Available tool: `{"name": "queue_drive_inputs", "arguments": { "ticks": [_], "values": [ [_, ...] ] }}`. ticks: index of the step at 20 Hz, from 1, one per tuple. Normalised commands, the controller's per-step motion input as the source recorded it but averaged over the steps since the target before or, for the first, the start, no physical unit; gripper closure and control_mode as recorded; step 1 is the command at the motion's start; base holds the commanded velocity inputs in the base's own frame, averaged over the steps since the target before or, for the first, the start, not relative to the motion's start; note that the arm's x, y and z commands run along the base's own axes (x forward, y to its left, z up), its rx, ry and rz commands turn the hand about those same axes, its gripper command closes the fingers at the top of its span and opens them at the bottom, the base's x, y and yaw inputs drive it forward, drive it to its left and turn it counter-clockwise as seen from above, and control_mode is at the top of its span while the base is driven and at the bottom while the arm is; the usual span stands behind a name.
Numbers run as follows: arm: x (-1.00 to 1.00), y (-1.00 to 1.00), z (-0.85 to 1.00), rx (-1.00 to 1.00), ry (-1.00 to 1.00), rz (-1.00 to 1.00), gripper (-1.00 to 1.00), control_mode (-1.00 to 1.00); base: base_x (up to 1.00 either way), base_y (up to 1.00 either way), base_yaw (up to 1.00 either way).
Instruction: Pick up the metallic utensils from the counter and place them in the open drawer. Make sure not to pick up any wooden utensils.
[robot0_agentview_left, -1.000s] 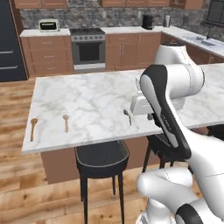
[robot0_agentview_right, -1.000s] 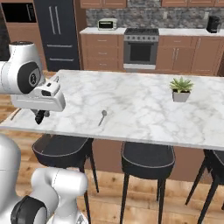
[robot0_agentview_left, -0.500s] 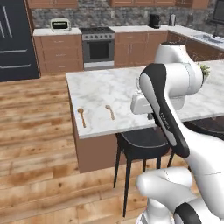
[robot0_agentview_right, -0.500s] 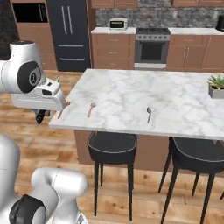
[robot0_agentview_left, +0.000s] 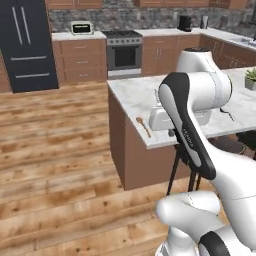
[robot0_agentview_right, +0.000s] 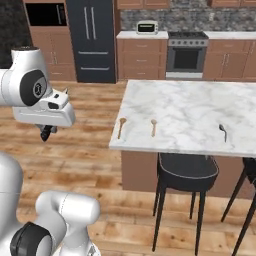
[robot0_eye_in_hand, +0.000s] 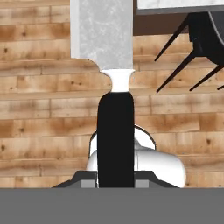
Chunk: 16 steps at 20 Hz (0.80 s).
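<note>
My gripper (robot0_eye_in_hand: 114, 177) is shut on the knife, whose black handle (robot0_eye_in_hand: 114, 135) and silver blade (robot0_eye_in_hand: 103, 30) rise between the fingers over the wood floor. In the right base view the gripper (robot0_agentview_right: 46, 133) hangs left of the counter (robot0_agentview_right: 190, 102), off its end. On that white marble slab lie two wooden spoons (robot0_agentview_right: 121, 127) (robot0_agentview_right: 153, 127) near the front left edge and a small grey metal spoon (robot0_agentview_right: 222, 131) further right. One wooden spoon (robot0_agentview_left: 143, 125) also lies on the counter (robot0_agentview_left: 135, 92) in the left base view. The open drawer is out of view.
Black stools (robot0_agentview_right: 187, 172) stand under the counter's front edge. A dark fridge (robot0_agentview_right: 92, 40) and a stove (robot0_agentview_right: 186, 55) line the back wall. A potted plant (robot0_agentview_left: 250, 77) sits on the counter's far side. Bare wood floor (robot0_agentview_left: 60, 150) lies left of the counter.
The base has driven left, so the counter has slid to the right in both base views. The gripper keeps its hold on the knife, now off the counter's end.
</note>
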Motion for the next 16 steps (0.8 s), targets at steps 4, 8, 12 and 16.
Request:
{"name": "queue_drive_inputs", "arguments": {
  "ticks": [4, 8, 12, 16],
  "values": [
    [0.0, 0.0, 0.0, 0.0, 0.0, 0.0, 1.0, 1.0, 0.29, 1.0, -0.24],
    [0.0, 0.0, 0.0, 0.0, 0.0, 0.0, 1.0, 1.0, 0.61, 1.0, -0.45],
    [0.0, 0.0, 0.0, 0.0, 0.0, 0.0, 1.0, 1.0, 0.8, 0.93, -0.63],
    [0.0, 0.0, 0.0, 0.0, 0.0, 0.0, 1.0, 1.0, 0.82, 0.87, -0.66]
  ]
}}
